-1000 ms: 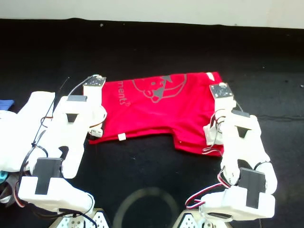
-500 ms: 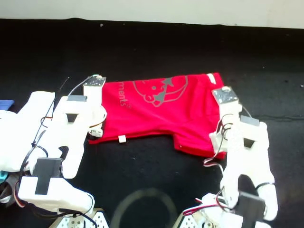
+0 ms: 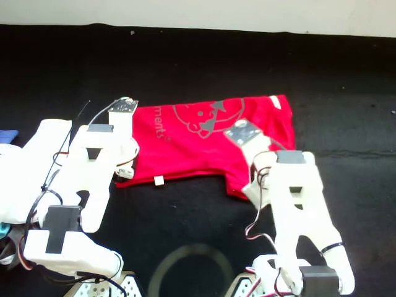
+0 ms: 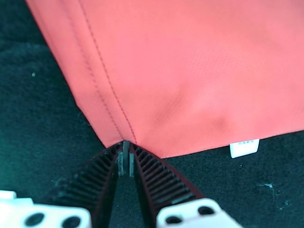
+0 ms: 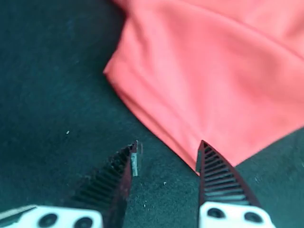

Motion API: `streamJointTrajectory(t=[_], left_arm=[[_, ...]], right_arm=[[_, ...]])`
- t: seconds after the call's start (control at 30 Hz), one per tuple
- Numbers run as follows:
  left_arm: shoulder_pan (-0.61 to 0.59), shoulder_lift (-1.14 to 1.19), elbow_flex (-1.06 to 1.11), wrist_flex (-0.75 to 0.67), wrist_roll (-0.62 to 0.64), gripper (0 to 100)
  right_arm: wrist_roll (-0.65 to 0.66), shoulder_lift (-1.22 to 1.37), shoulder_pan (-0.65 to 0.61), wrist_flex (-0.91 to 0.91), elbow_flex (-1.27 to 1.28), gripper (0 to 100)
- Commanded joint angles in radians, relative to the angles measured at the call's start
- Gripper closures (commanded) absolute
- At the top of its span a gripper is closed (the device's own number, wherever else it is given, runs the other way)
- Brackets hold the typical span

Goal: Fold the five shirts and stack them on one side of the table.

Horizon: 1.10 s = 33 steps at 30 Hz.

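Mostly flat red shirt (image 3: 185, 148); stitched corner in ridged left gripper (image 4: 126, 153).

Black tablecloth (image 3: 198, 62) (faint ring (image 3: 185, 249) near its front), pale wall (image 3: 247, 12) behind.

shirt (image 3: 198, 142): laid at the middle of the worktop (image 3: 185, 62), between the two arms.
left gripper (image 4: 126, 156): placed at the shirt's near left corner; the fingers (image 4: 152, 175) are pressed together on the hem.
right gripper (image 5: 168, 152): held over the shirt's near right corner, one finger at the fabric edge, the other over bare worktop.
tag (image 4: 244, 147): found at the shirt's near edge, near the left gripper.
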Motion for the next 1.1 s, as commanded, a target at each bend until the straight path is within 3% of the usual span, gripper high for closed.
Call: streamJointTrajectory(t=[0.0,0.17,0.37,0.6,0.73,0.9,1.07], left_arm=[[-0.001,0.001,0.002,-0.035,0.008,99],[-0.001,0.001,0.002,-0.035,0.008,99],[-0.001,0.001,0.002,-0.035,0.008,99],[-0.001,0.001,0.002,-0.035,0.008,99],[-0.001,0.001,0.002,-0.035,0.008,99],[-0.001,0.001,0.002,-0.035,0.008,99],[-0.001,0.001,0.002,-0.035,0.008,99]], right_arm=[[0.046,-0.031,-0.021,-0.036,0.03,79.7],[0.046,-0.005,-0.024,-0.17,0.099,79.6],[0.043,0.205,0.008,-0.275,0.073,79.6],[0.046,0.315,0.019,-0.277,0.047,82.0],[0.044,0.321,0.044,-0.306,0.022,99.8],[0.046,0.315,0.111,-0.297,-0.074,99.3],[0.043,0.315,0.145,-0.166,-0.268,99.3]])
